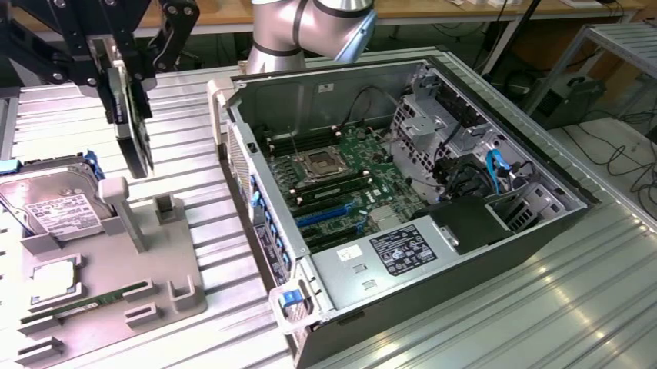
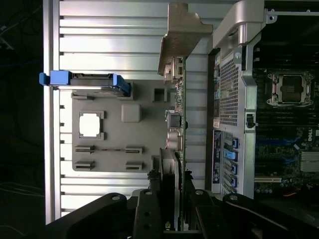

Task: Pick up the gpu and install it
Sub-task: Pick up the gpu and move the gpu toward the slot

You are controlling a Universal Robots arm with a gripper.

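The gpu (image 1: 131, 127) hangs upright in the air at the exterior view's upper left, a thin dark card seen nearly edge-on. My gripper (image 1: 123, 73) is shut on its upper part, black fingers on either side. The card is lifted off the grey holder tray (image 1: 154, 254) and hangs above the tray's far end. In the wrist view the gpu (image 2: 178, 109) runs edge-on away from my gripper (image 2: 172, 206), with its silver bracket (image 2: 182, 30) at the far end. It is beside the open computer case (image 2: 234, 99), outside its rear wall.
The open tower case (image 1: 493, 254) lies on its side at centre and right, showing the motherboard (image 1: 344, 173), blue slots (image 1: 323, 217) and a CPU socket (image 1: 316, 161). On the tray lie a hard drive (image 1: 57, 207), a CPU (image 1: 57, 280) and a memory stick (image 1: 88, 301).
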